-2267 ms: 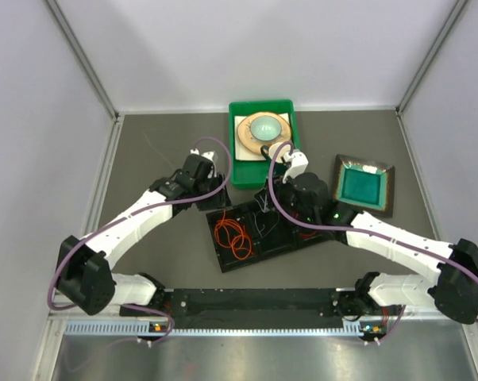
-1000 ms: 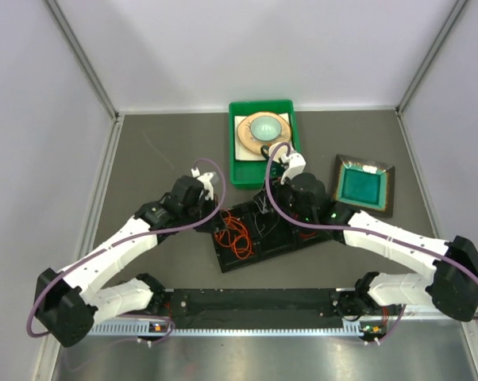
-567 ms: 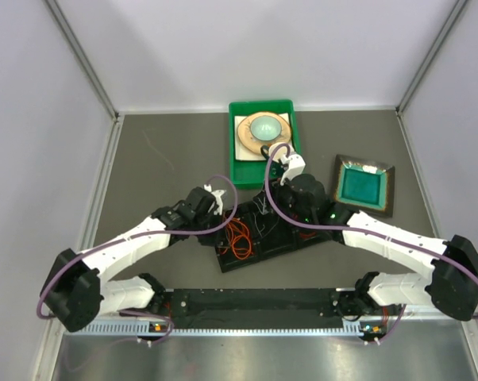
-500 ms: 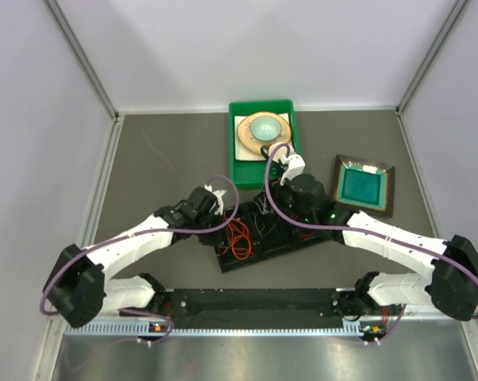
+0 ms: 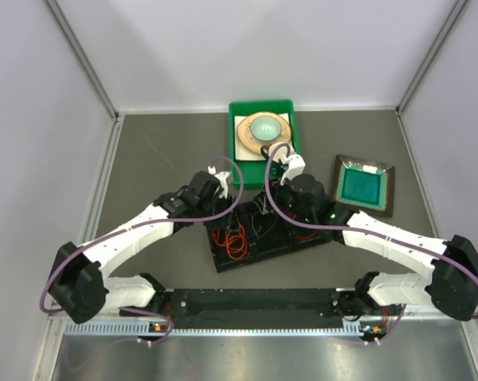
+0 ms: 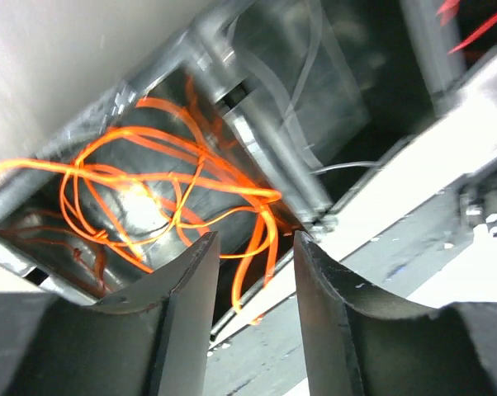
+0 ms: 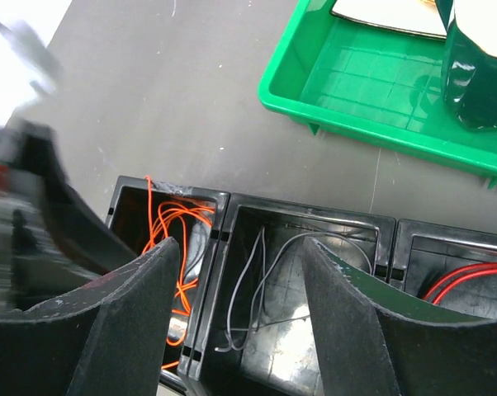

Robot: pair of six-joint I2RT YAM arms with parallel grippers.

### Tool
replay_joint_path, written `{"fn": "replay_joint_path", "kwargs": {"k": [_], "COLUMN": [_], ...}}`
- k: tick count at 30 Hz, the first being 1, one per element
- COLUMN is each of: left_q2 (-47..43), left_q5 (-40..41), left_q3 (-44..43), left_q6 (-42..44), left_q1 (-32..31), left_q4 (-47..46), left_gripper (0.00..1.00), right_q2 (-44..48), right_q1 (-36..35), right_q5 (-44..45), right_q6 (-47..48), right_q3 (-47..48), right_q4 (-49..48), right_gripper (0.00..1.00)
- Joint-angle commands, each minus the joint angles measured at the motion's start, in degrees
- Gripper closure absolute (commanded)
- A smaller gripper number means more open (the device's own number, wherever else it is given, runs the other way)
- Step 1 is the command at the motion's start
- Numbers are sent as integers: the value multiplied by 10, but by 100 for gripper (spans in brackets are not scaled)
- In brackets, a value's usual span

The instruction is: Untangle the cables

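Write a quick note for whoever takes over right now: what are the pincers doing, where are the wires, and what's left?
Left pincer: open, close over the orange wire, gripping nothing.
Right pincer: open, above the grey wire.
Wires: those two and the red wire each lie in their own compartment of the black tray.
Done: the three look separated.
Left: the orange wire is a messy bundle of loops and probably needs straightening.

The top camera looks down on the whole table from high above its near edge, while the left wrist camera peers close-up into the black tray compartment holding the orange wire and the right one looks down on all three compartments.
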State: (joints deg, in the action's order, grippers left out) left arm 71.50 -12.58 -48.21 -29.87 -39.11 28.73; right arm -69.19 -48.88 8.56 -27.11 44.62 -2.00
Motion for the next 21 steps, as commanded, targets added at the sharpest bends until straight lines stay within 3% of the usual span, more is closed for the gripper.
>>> {"fn": "replay_joint_path", "kwargs": {"k": [1,7,11,16,21], "left_q2": [-29,-32,-13,45,57], "left_q5": [13,64,210,217,221], "left_q3": [-65,-99,-115,-132,-79], "left_q6": [28,21,-26,-76,-123], "left_q1": [-2,-2,0,0,0], "left_q4": [48,57,72,111,56], "left_gripper": [54,53,57,53,55], "right_q2": [6,-1,0,5,1], "right_q1": [6,6,6,6,6], "right_q5": [5,-6,-7,-5,-7], "right_q6": [-4,-5,-4,-5,-7], "right_q3": [6,12,13,8,6], "right_q4": [-13,-15,-13,-10,-10], "right_gripper": [38,38,37,37,36]}}
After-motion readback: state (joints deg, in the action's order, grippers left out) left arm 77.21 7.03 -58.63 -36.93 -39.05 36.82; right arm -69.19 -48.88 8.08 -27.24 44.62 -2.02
